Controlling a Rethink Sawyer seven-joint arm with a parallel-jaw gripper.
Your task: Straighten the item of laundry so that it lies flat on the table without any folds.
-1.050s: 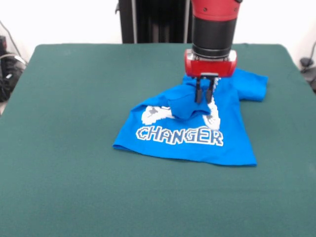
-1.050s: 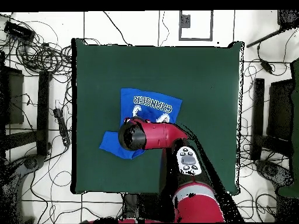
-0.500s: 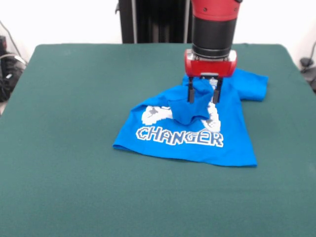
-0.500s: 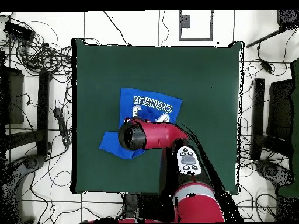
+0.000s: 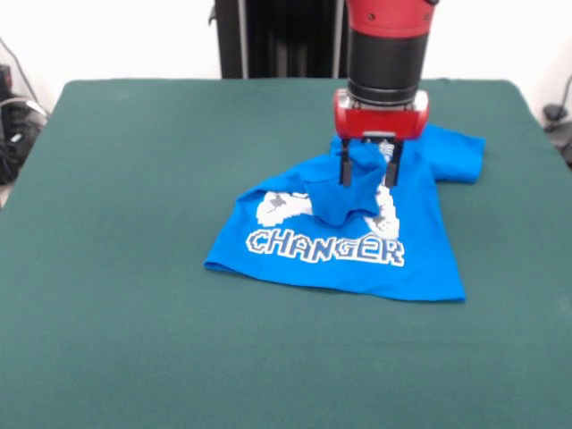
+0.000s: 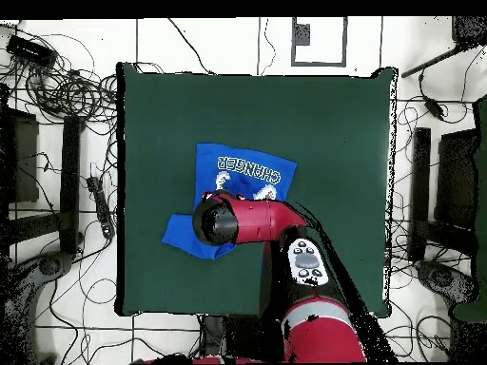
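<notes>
Blue T-shirt bunched on green table, raised fold straddled by gripper, fingers parted, unchanged from half a second ago.

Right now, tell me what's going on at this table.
The Sawyer arm's gripper hangs open over a bright blue T-shirt on the green table, its fingers straddling a bunched fold near the shirt's middle. The shirt is not flat: that fold covers part of the print, leaving only "CHANGER" readable, and one sleeve sticks out beside the gripper.
</notes>
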